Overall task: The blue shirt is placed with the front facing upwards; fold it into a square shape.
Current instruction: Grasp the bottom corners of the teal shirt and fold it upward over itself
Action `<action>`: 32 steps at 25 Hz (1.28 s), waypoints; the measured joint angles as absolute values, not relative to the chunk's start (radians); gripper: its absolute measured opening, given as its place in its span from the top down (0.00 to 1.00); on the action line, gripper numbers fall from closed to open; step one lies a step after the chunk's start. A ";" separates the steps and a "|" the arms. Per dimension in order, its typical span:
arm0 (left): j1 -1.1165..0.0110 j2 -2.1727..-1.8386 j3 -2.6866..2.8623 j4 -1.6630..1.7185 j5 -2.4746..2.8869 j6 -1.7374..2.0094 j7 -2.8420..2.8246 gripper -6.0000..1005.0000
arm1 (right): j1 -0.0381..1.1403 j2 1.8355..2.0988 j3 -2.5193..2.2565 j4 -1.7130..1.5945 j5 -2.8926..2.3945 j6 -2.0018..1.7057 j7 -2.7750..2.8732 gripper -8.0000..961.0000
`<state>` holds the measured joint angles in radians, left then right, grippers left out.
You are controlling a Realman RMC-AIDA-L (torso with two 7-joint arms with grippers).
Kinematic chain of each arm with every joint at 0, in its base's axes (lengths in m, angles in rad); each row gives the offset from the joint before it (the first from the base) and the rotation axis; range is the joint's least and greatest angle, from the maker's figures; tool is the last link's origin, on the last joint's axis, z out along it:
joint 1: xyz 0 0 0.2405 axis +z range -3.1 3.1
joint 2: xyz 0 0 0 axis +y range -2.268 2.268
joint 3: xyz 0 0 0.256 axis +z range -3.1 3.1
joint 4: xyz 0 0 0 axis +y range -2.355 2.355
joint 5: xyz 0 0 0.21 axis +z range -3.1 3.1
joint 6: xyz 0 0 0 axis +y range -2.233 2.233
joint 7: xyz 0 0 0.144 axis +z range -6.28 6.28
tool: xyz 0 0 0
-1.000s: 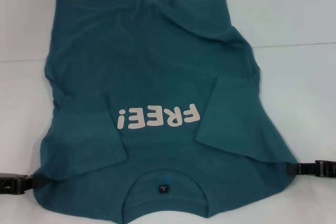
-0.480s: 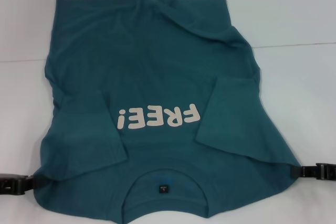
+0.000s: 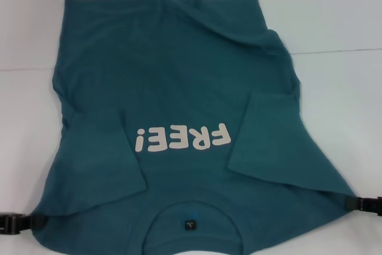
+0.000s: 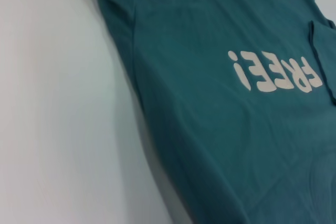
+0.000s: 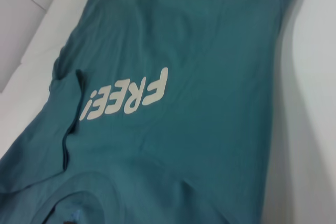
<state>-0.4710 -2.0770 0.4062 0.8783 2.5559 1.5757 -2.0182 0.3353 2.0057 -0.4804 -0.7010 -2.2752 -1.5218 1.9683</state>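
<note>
The blue shirt (image 3: 179, 76) lies front up on the white table, its neckline nearest me and the off-white "FREE!" lettering (image 3: 182, 138) reading upside down. Both short sleeves are folded in over the body. A small dark neck tag (image 3: 190, 225) shows inside the collar. My left gripper (image 3: 39, 221) holds the shirt's near left shoulder corner, and my right gripper (image 3: 351, 205) holds the near right one; both are shut on the cloth. The wrist views show only the shirt (image 4: 220, 129) (image 5: 199, 51) and table, with no fingers.
The white table (image 3: 334, 16) surrounds the shirt, with bare surface to the left, right and far side. A thin seam (image 3: 340, 50) runs across the tabletop behind the shirt's middle.
Both grippers have moved toward me and a little outward, dragging the shirt nearer. The collar has slid toward the head view's bottom edge and the cloth lies flatter.
</note>
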 joint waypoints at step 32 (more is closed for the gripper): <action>-0.424 -2.080 0.290 0.879 2.555 1.715 -2.032 0.99 | 0.178 1.983 -0.285 -0.690 -2.280 -1.591 1.822 0.93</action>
<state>-0.4236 -2.0797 0.2900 0.8789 2.5553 1.7146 -2.0325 0.1780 1.9827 -0.2849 -0.6903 -2.2798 -1.5910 1.8223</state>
